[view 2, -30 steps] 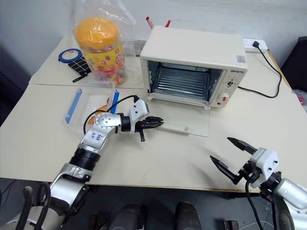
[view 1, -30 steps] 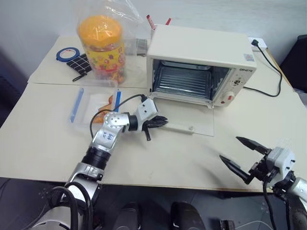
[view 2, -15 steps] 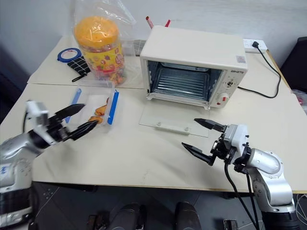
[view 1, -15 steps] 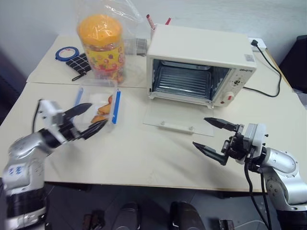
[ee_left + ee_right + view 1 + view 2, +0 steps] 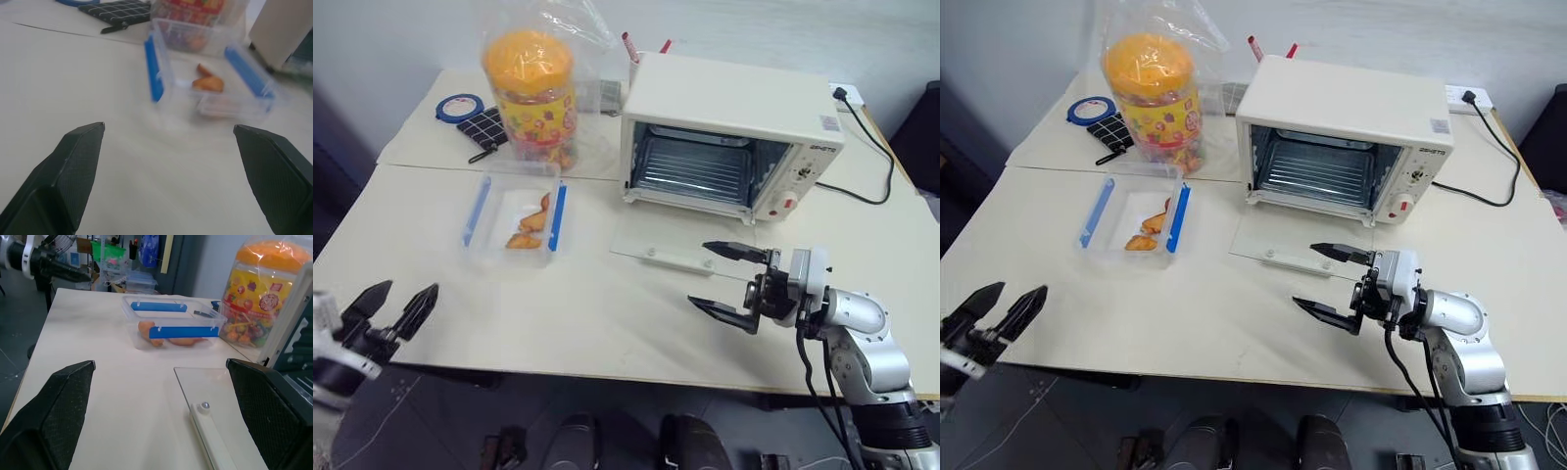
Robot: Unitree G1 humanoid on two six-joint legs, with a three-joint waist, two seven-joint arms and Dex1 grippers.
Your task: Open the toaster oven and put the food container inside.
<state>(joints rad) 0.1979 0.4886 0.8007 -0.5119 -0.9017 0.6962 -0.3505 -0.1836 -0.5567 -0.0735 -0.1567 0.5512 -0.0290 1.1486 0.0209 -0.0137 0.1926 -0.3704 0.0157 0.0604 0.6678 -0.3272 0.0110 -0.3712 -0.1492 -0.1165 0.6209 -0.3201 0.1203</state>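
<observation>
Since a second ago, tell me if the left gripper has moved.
Yes. The left gripper has pulled away from the oven door, past the container, to the table's near left edge, jaws open.

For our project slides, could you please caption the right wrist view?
Open right tool facing the food container across the table, beside the toaster oven's lowered glass door.

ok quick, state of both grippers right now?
Left gripper: open, holding nothing, off the table's near-left edge.
Right gripper: open, holding nothing, just in front of the oven door.
</observation>
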